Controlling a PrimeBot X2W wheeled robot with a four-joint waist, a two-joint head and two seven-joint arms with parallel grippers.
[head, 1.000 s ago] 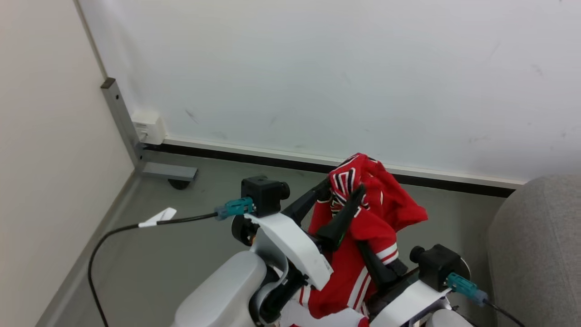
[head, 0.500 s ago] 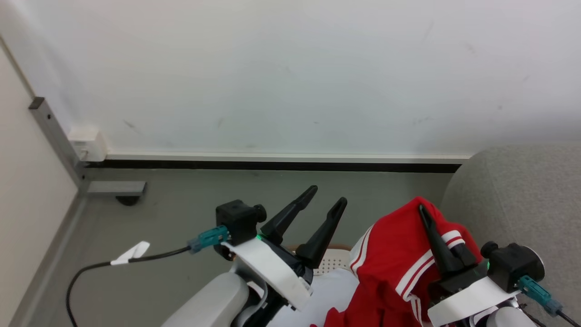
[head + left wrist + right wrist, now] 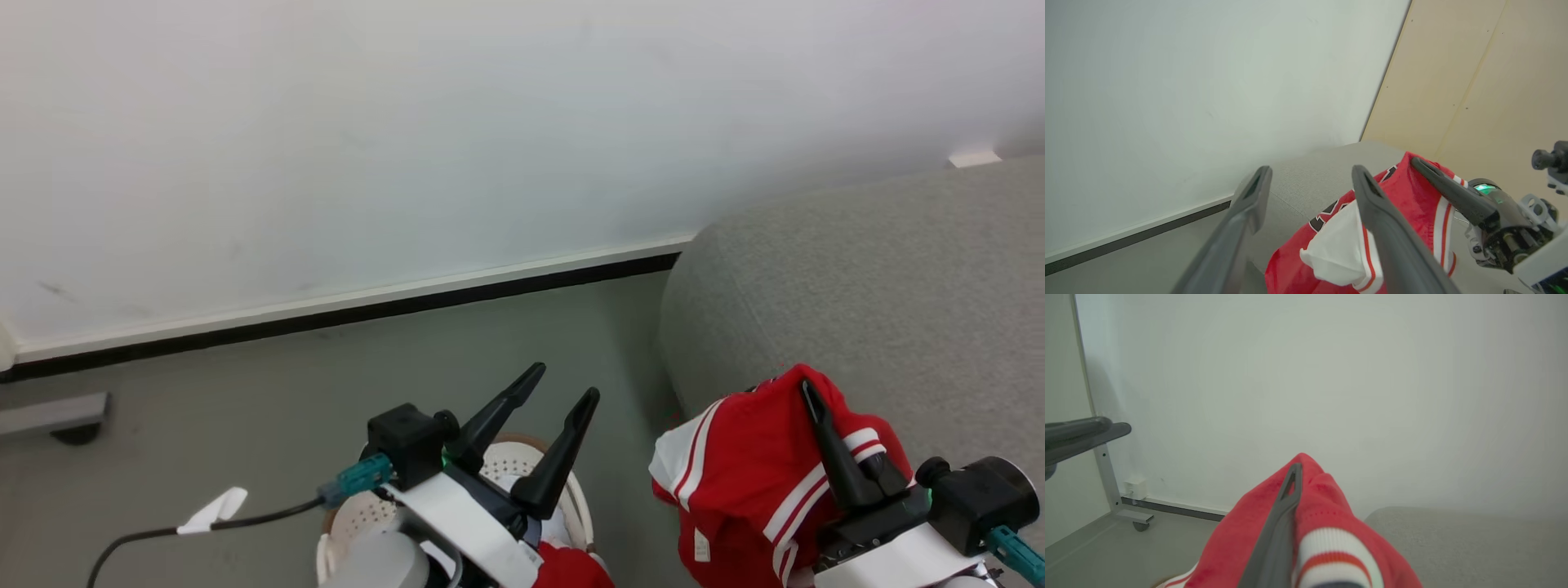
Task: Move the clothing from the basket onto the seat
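**ENTRY: red jersey, in transit, basket to sofa**

- Item: red jersey (image 3: pixel 743 457), white striped trim, black-and-white lettering part visible in L wrist view. Bunched, hanging free below my grip.
- Holder: my R pincer (image 3: pixel 816 408), clamped on the jersey. One finger lies on top of the cloth, the other is buried under it.
- Location: held in air just beside the rounded corner of the grey sofa (image 3: pixel 857 286). Not yet on the seat. Can't tell if the hem brushes the sofa side.
- My L pincer (image 3: pixel 563 384): fingers apart, nothing in it, above the laundry basket (image 3: pixel 363 510).
- Basket: on the floor (image 3: pixel 326 384), L of the sofa. Another bit of red garment (image 3: pixel 571 567) shows at its near edge, so prob. more to move.
- Progress (est.): carry phase, 1st piece not delivered.

Risks, my judgement:
1. Letting go too soon. Most of the jersey hangs short of the seat, so it would drop to the floor betw. basket and sofa.
2. Low-hanging hem may drag or catch on the sofa corner if I swing across w/o lifting, and pull out of the grip.
3. Grip is on a fold only. Loose cloth could slide out mid-swing.
4. Cloth draped over the finger may cling after release and ride back w/ the arm.
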